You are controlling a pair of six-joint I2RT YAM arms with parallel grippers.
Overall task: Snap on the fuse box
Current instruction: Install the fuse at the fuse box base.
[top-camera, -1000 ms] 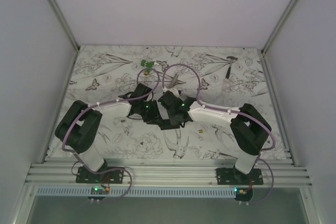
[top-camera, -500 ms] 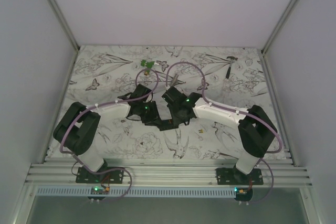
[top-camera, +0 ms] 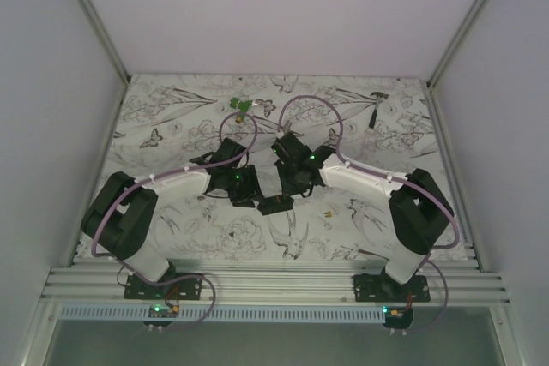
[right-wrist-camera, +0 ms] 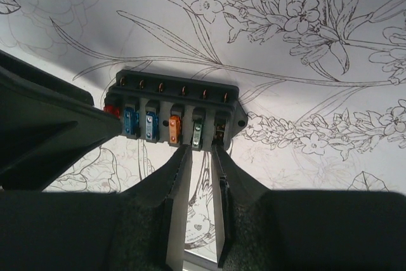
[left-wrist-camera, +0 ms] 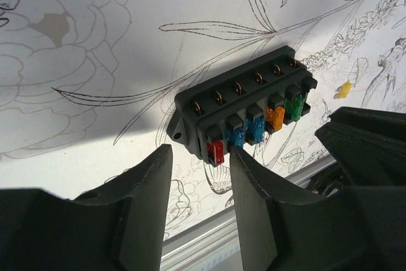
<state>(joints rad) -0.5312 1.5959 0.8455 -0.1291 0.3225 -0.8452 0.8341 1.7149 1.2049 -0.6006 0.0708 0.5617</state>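
Though fuse box end slot unreadable, left pincer wide apart, right pincer narrowly apart.

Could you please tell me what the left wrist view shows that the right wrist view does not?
Only the left wrist view: a small yellow piece on the table, the metal rail, and the open gap between the fingers of the left gripper. Only the right wrist view: the narrow gap between the fingers of the right gripper. Both: the fuse box on the table, red, blue, orange and green fuses exposed, a gripper at each end.
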